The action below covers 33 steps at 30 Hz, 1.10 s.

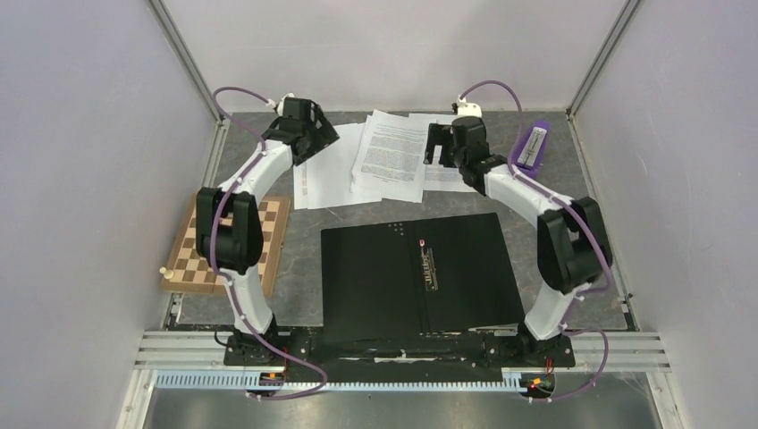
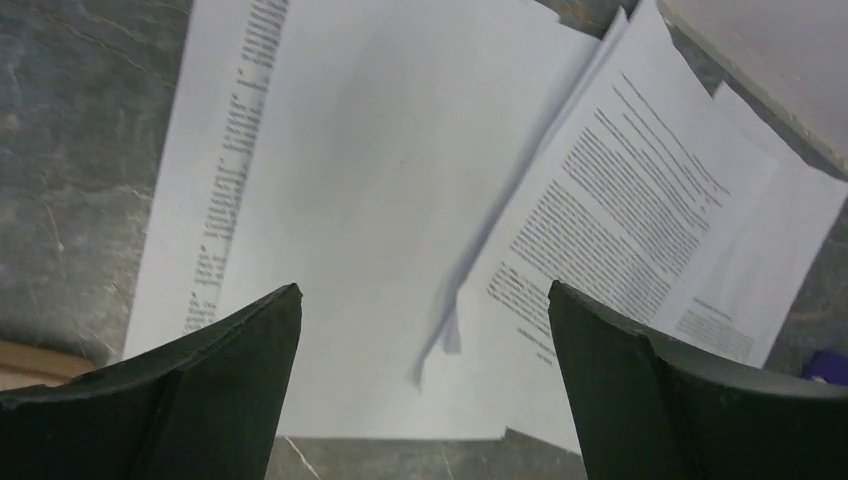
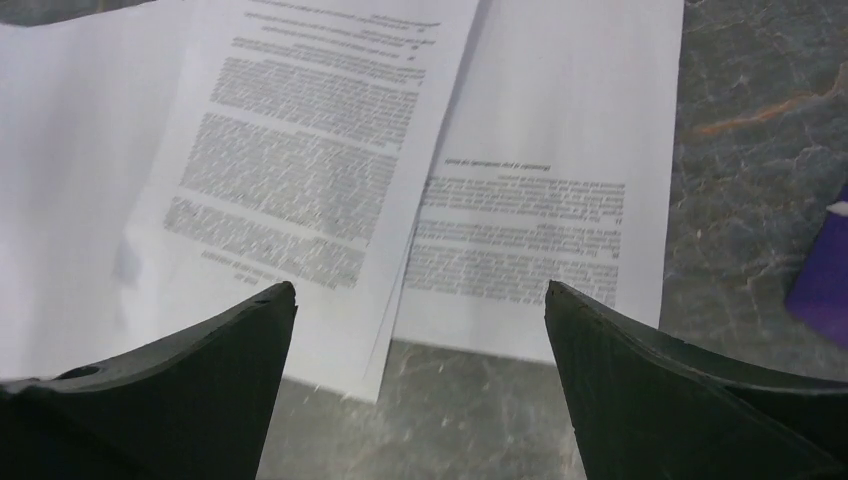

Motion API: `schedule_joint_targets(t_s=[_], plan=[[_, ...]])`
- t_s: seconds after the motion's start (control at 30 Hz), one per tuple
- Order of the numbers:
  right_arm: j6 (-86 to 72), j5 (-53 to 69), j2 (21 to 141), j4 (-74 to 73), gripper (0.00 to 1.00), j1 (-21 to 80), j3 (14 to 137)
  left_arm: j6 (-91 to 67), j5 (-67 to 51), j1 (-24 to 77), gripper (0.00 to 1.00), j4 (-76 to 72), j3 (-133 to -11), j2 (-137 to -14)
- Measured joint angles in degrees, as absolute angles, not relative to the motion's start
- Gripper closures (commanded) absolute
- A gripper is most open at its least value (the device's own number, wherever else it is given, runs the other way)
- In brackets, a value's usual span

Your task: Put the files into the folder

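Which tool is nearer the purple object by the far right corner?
Right. The right tool hangs over the files, beside the purple object; the left tool is at the files' opposite side.

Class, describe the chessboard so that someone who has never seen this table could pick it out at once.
Look at the grey table, then at its left edge, where the left arm bends. A flat wooden board lies there, partly hidden by that arm. Alone among the white sheets and the black open folder, it is chequered in brown and cream squares.
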<state>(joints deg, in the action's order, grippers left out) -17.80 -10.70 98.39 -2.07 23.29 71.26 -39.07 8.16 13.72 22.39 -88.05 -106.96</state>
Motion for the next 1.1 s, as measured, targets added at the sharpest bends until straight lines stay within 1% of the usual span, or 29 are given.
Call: schedule_joint_targets(t_s=[0.1, 0.23, 0.37, 0.57, 0.83, 1.1], plan=[[-16.7, -8.8, 105.6, 0.0, 0.02, 20.2, 75.4, -38.9, 7.0, 9.7, 0.01, 21.2, -90.8, -112.1], [-15.5, -7.6, 114.5, 1.1, 0.02, 18.4, 81.0, -38.9, 5.4, 5.5, 0.01, 19.2, -92.4, -117.3], [-14.7, -7.6, 120.8, 2.0, 0.02, 17.2, 84.5, -38.9, 3.9, 2.3, 0.01, 17.7, -92.4, -121.1], [-13.7, -9.7, 123.6, 3.4, 0.02, 15.1, 86.1, -38.9, 2.7, 0.8, 0.01, 15.7, -92.9, -124.7], [-12.3, -11.9, 129.1, 4.5, 0.02, 12.9, 93.7, -39.1, 1.6, 0.6, 0.01, 13.4, -96.4, -128.1], [-12.3, -11.7, 133.4, 4.7, 0.02, 10.0, 95.9, -39.2, -0.2, 0.4, 0.02, 13.1, -99.9, -130.6]])
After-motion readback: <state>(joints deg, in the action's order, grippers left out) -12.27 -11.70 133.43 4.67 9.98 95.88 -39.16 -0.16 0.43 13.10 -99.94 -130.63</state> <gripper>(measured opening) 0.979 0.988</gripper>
